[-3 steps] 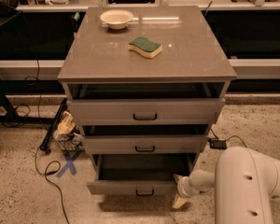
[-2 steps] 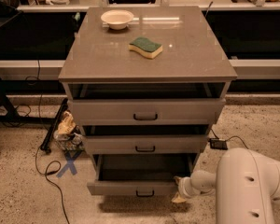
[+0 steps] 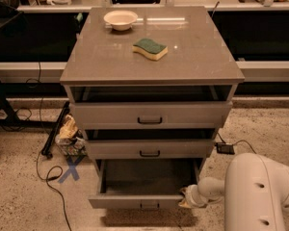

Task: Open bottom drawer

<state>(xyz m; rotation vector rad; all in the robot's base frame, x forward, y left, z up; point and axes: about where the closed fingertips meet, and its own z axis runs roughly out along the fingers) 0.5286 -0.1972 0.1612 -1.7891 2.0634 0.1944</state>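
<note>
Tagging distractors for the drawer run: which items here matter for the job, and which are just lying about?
Job: bottom drawer, pulled out; gripper, at that drawer's right front corner.

Lying about: bowl and sponge on the cabinet top; top drawer; middle drawer; blue X on the floor.

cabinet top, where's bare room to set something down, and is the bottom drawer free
The cabinet top is bare along the front edge and both sides of the sponge; the back-left holds the bowl. The bottom drawer looks bare inside, but its right front corner is crowded by the gripper.
</note>
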